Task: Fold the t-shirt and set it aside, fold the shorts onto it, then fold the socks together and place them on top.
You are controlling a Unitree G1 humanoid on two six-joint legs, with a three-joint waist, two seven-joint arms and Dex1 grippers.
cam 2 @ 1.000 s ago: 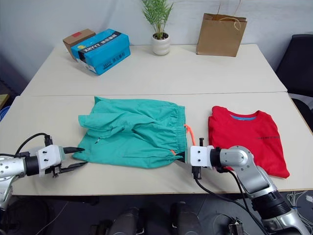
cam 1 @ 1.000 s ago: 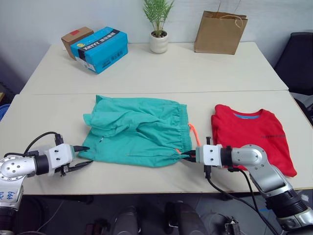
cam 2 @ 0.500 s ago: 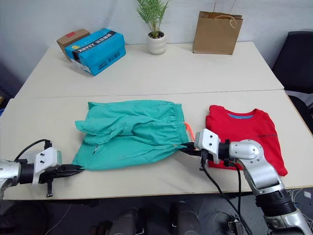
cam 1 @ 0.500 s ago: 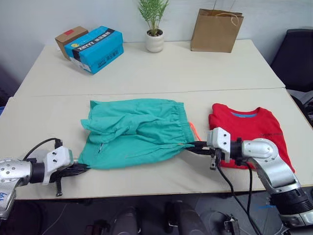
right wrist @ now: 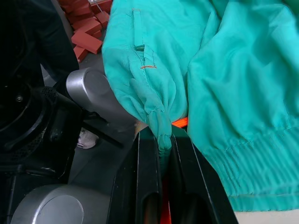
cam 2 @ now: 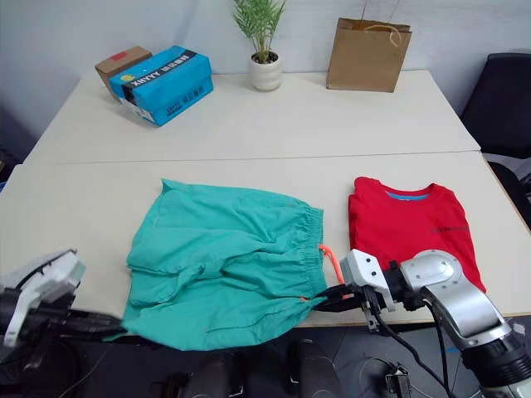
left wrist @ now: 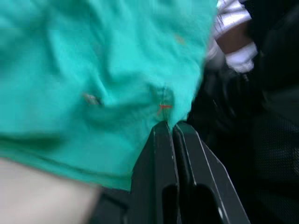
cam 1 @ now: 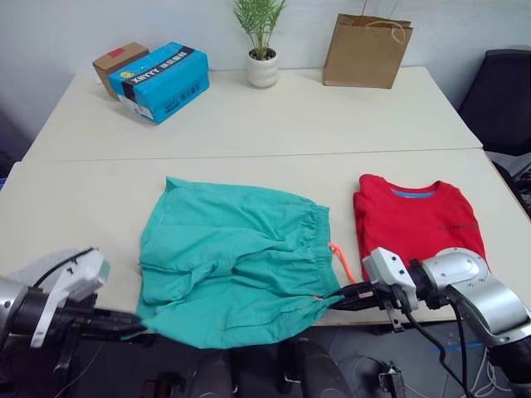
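Both grippers' fingers (right wrist: 156, 140) clamped on shorts (cam 1: 232, 265).

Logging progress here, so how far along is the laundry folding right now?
Done: the t-shirt lies folded on the table's right side. In hand: both grippers, left and right, pinch the shorts at their near corners, at the table's near edge. Left: folding shorts onto it, then the socks.

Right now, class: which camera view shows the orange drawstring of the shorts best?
The left eye view: the drawstring hangs clear beside the waistband of the shorts, near the right gripper. The right eye view shows the same strand. The right wrist view shows an orange scrap amid teal fabric; the left wrist view shows teal fabric.
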